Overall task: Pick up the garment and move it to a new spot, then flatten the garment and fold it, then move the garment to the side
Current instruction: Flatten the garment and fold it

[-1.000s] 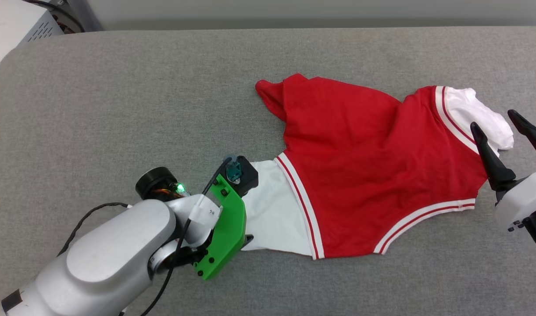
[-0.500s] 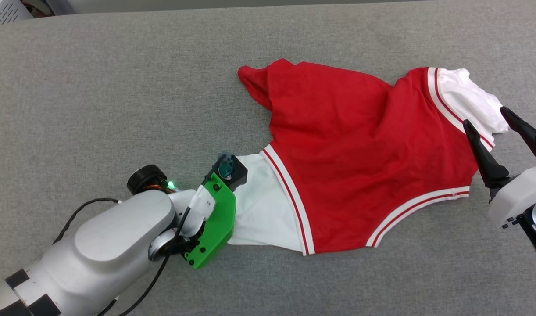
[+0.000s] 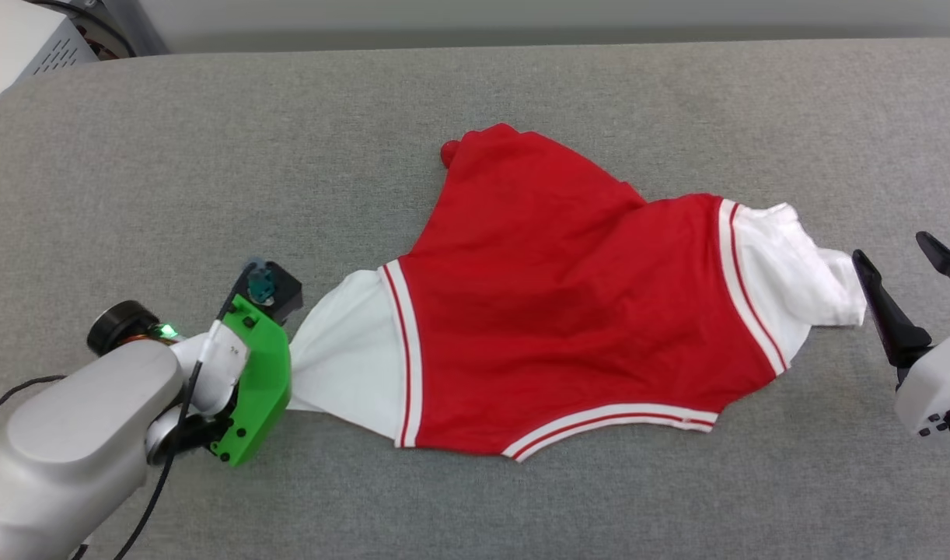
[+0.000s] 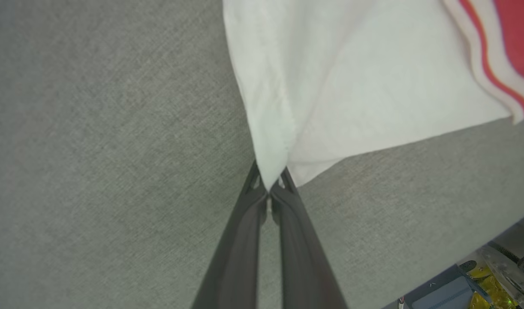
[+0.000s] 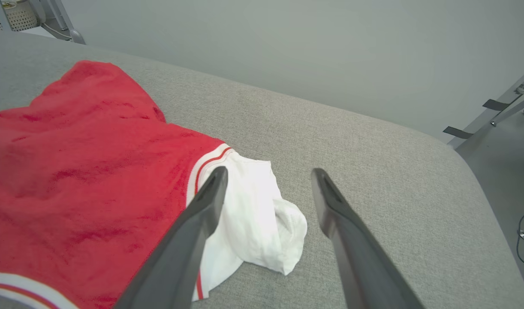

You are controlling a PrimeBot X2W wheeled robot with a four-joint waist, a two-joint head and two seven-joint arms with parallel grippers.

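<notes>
left gripper (image 4: pixel 269 189) jaws now closed on garment (image 3: pixel 553 311), sleeve stretched

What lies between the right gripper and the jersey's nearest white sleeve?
Just bare grey tabletop between right gripper and jersey sleeve, per the head view.

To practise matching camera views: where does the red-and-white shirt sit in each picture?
Head view: shirt spread across the centre.
Left wrist view: shirt at top right, a corner pinched in the left hand.
Right wrist view: shirt at left, beside the open right hand.
Shared landmark: the shirt's striped trim.
</notes>
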